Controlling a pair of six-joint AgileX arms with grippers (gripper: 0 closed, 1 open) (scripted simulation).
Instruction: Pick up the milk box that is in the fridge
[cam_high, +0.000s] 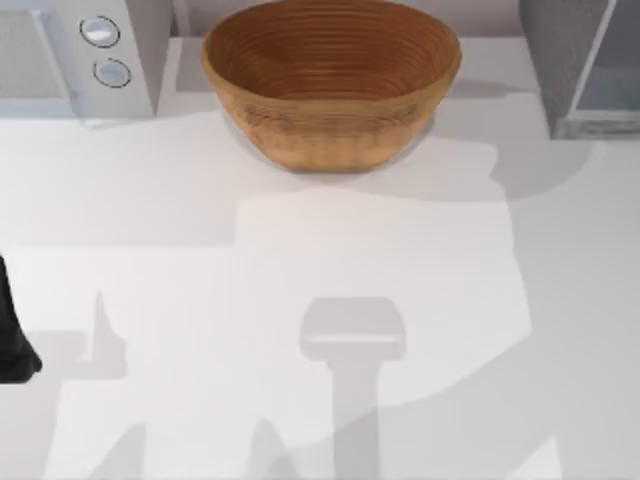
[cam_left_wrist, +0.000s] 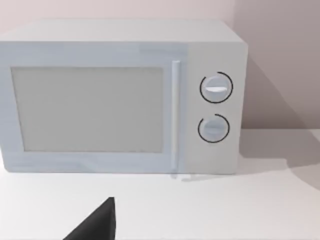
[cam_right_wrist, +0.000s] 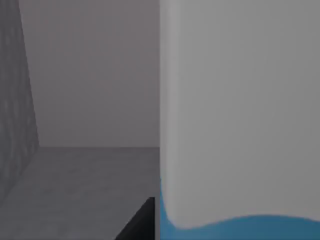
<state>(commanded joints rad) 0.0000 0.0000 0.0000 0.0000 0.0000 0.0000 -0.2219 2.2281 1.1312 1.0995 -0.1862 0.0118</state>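
The milk box (cam_right_wrist: 240, 125) looms just beside the right jaws, whose state I cannot tell.

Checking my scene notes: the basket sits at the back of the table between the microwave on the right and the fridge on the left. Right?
Not quite: the sides are swapped. In the top view the microwave stands at the left and the fridge at the right. The basket does sit between them at the back of the table.
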